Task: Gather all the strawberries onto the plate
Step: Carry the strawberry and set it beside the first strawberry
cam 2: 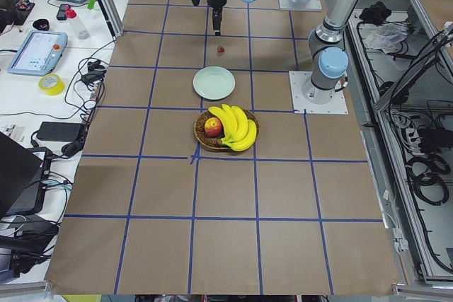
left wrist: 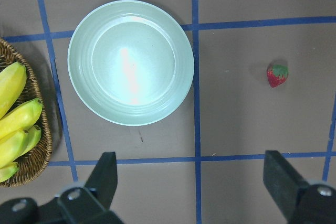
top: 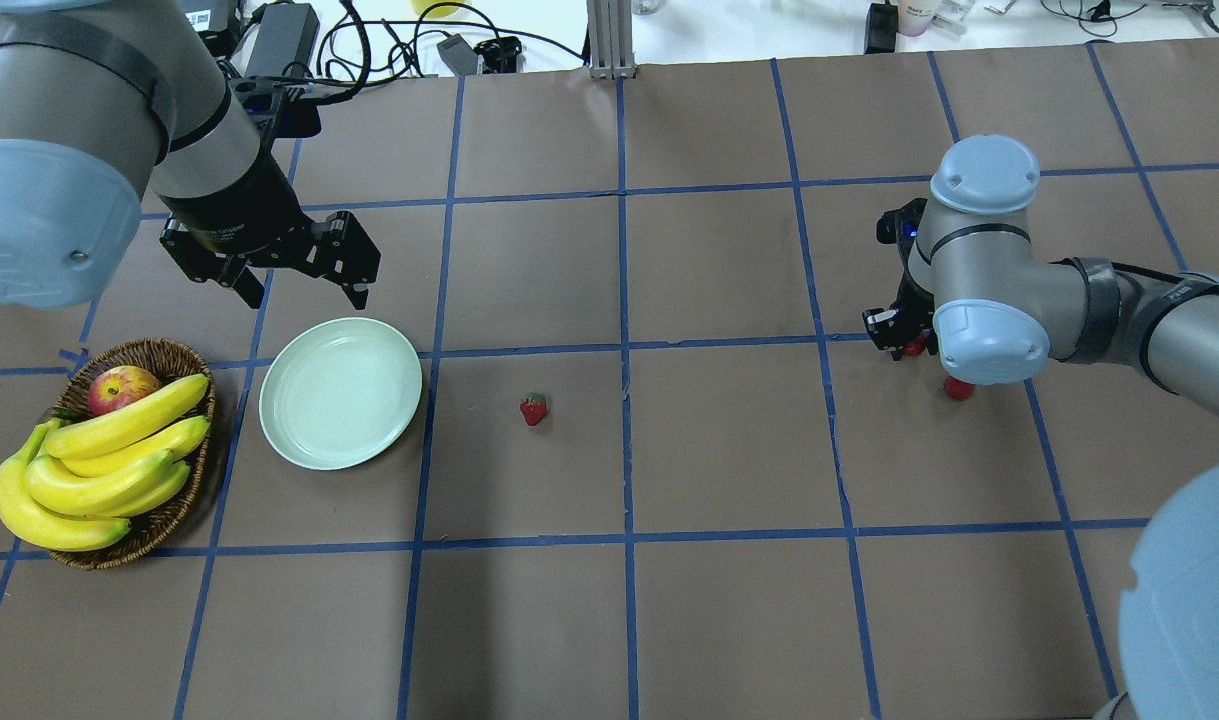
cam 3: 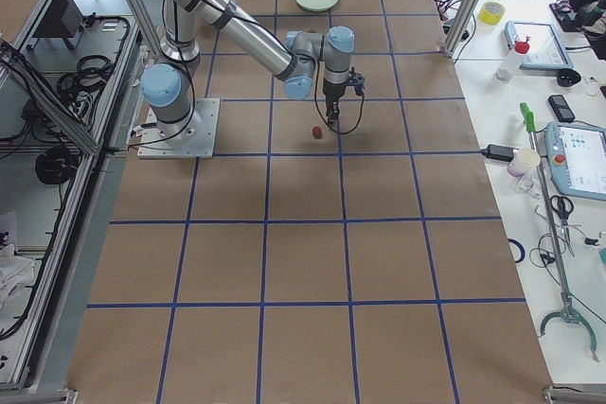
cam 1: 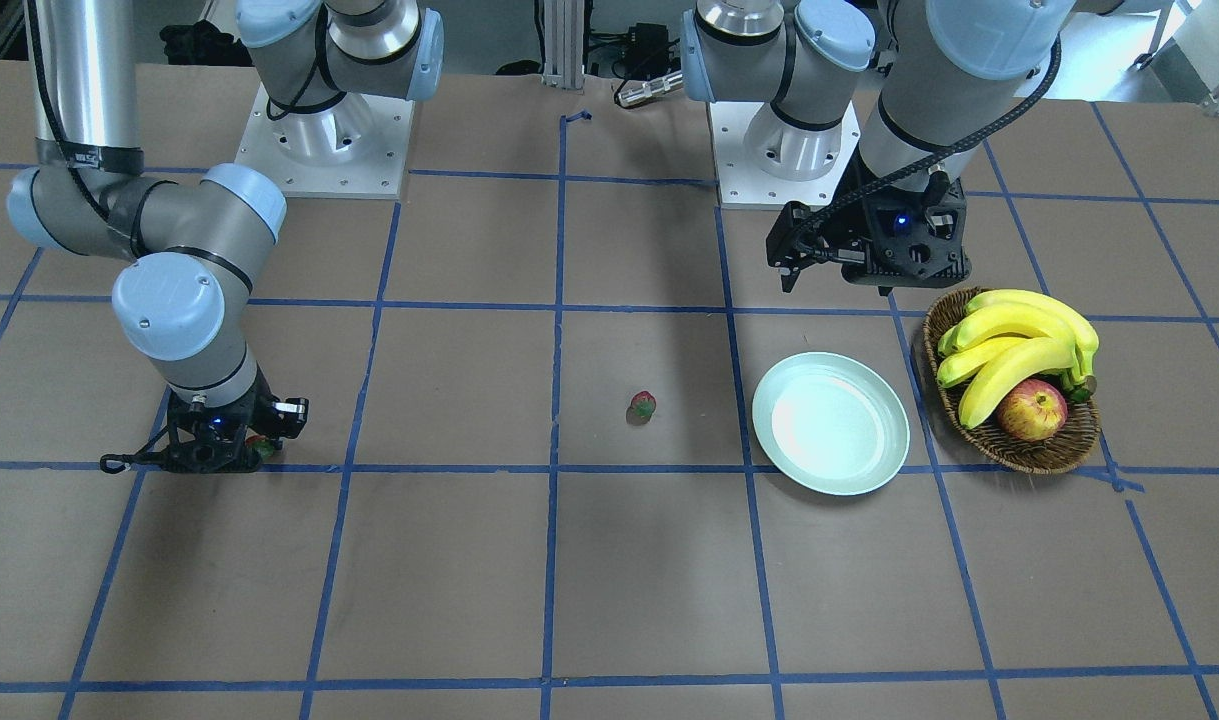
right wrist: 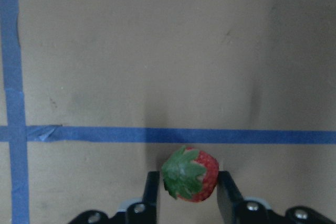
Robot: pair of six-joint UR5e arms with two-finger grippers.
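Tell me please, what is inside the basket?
The basket holds a bunch of yellow bananas and one red-yellow apple, which they partly cover. Anything lying under the fruit cannot be seen.

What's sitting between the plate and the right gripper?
One loose strawberry, nearer the plate; the rest of the stretch to the right gripper is bare taped paper. The overhead view shows it.

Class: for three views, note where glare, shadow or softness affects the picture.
Left wrist view: a pale glare streak crosses the plate. Front-facing view: glare whitens the plate's middle. Right wrist view: soft overall, with a faint shadow above the strawberry.
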